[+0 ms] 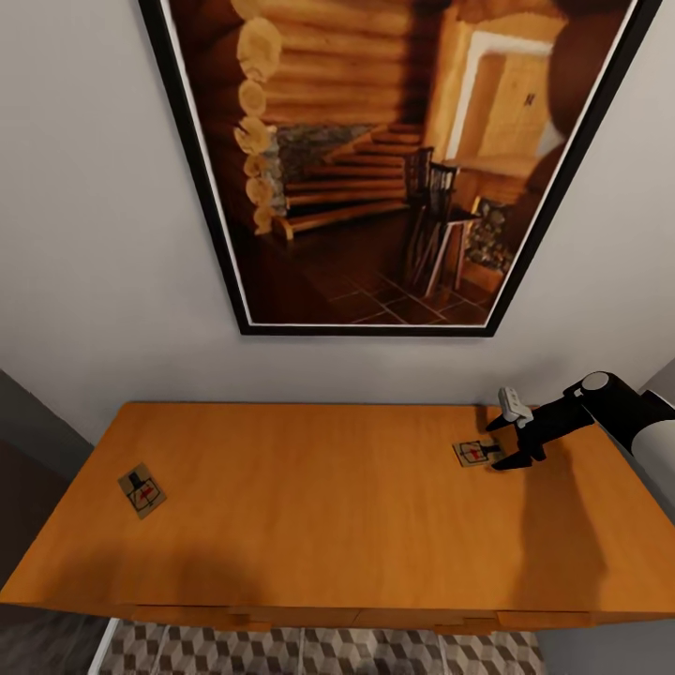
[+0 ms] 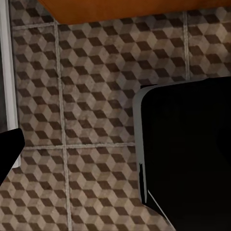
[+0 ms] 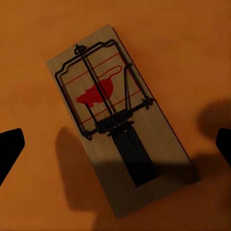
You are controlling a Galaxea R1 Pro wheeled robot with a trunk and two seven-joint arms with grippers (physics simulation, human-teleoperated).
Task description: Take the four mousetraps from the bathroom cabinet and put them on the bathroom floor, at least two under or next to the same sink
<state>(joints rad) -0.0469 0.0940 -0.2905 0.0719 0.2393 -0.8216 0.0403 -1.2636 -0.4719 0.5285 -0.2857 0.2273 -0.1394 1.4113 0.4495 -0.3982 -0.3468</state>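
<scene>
Two mousetraps lie on the orange-brown top of the cabinet (image 1: 309, 506): one near its left end (image 1: 142, 489), one at the back right (image 1: 476, 453). My right gripper (image 1: 502, 443) hovers open just above the right one, its dark fingers on either side of the trap's right end. In the right wrist view that mousetrap (image 3: 113, 125) lies flat with its wire bar and red spot showing, between the wide-apart fingertips (image 3: 9, 149). The left wrist view looks down on the bathroom floor (image 2: 86, 96), with one dark left fingertip (image 2: 7, 149) at the picture's edge. The sink is out of view.
A large framed picture (image 1: 375, 159) hangs on the pale wall behind the cabinet. Cube-patterned floor (image 1: 319, 652) shows below the cabinet's front edge. A black part of my own body (image 2: 187, 154) stands over the tiles. A white strip (image 2: 5, 72) borders the floor.
</scene>
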